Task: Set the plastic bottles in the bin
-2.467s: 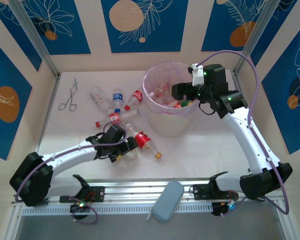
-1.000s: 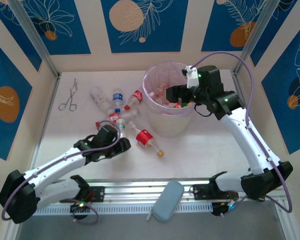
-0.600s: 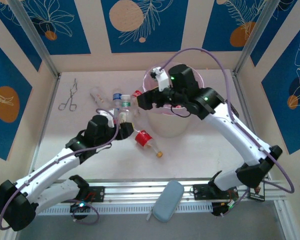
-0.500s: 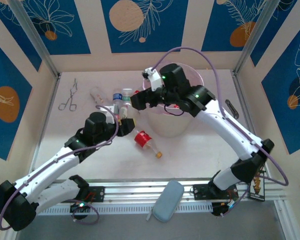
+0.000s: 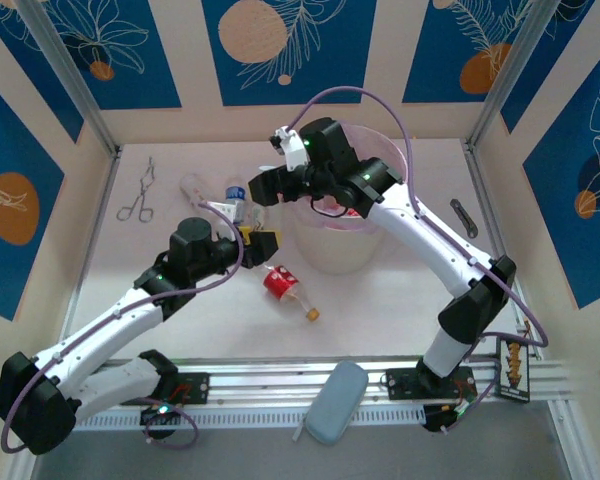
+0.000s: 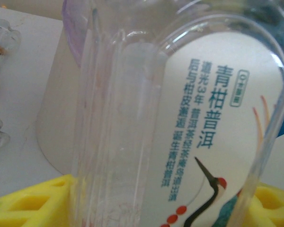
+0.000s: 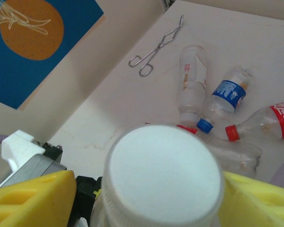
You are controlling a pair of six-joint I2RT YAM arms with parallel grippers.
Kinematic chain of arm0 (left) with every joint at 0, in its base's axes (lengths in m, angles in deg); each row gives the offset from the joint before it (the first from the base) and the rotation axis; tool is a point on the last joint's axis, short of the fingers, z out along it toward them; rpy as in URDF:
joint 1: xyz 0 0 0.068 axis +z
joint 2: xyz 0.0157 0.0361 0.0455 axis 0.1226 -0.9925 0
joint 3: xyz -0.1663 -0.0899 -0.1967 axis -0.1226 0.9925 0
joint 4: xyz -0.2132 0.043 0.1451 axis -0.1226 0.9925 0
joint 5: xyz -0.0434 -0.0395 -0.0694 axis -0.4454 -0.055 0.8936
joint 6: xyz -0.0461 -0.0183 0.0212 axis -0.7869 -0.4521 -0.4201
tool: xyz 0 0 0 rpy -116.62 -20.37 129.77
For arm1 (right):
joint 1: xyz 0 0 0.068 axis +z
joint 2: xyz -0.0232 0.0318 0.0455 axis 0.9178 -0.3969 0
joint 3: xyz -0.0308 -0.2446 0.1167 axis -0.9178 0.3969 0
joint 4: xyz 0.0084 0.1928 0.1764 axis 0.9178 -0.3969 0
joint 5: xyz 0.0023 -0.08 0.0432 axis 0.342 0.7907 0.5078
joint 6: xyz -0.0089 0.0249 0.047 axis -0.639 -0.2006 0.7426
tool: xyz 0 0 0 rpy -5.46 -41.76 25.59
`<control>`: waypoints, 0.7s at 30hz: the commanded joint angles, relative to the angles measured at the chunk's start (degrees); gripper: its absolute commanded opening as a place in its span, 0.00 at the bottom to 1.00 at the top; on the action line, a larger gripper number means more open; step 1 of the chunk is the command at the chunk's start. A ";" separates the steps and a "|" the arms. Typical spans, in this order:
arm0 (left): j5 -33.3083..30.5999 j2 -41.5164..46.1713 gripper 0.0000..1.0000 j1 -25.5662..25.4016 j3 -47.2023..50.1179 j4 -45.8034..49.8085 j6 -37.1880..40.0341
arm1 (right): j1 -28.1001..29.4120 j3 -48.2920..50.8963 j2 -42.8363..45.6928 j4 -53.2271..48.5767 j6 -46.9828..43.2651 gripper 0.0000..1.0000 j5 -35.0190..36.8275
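Observation:
My left gripper (image 5: 252, 238) is shut on a clear plastic bottle (image 5: 248, 215) and holds it upright just left of the bin (image 5: 330, 245). In the left wrist view that bottle (image 6: 132, 118) has a white label with teal print and a crane, and it sits between my yellow fingers (image 6: 28, 205). My right gripper (image 5: 261, 190) hangs over the top of the bottle. Its white cap (image 7: 163, 172) lies between the right gripper's (image 7: 146, 201) open jaws, with a small gap on the left side. Other bottles (image 5: 278, 283) lie on the table. The bin holds several bottles.
Metal forceps (image 5: 138, 195) lie at the far left. Loose bottles (image 7: 191, 78) (image 7: 227, 92) (image 7: 274, 120) lie clustered left of the bin. A grey-blue pouch (image 5: 335, 400) rests on the near rail. A small dark object (image 5: 463, 217) lies right of the bin.
My left arm has lifted the clear bottle up and toward the bin. My right arm has swung left from over the bin to the bottle's cap, and its jaws have narrowed.

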 commanded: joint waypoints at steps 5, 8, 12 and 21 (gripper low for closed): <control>2.17 0.14 0.65 0.52 -1.62 -3.10 0.95 | -0.02 -2.23 -0.63 1.33 0.25 0.56 -1.53; 2.35 0.44 0.66 0.55 -1.90 -2.90 0.78 | -0.03 -2.32 -0.50 1.47 0.19 0.52 -1.37; 1.19 1.31 0.77 0.51 -1.90 -2.48 0.86 | -0.02 -2.58 -0.36 1.87 -0.09 0.46 -1.54; 1.36 4.35 1.00 0.58 -2.69 -0.71 -0.36 | -0.73 -5.81 -0.02 3.04 -2.77 0.41 0.65</control>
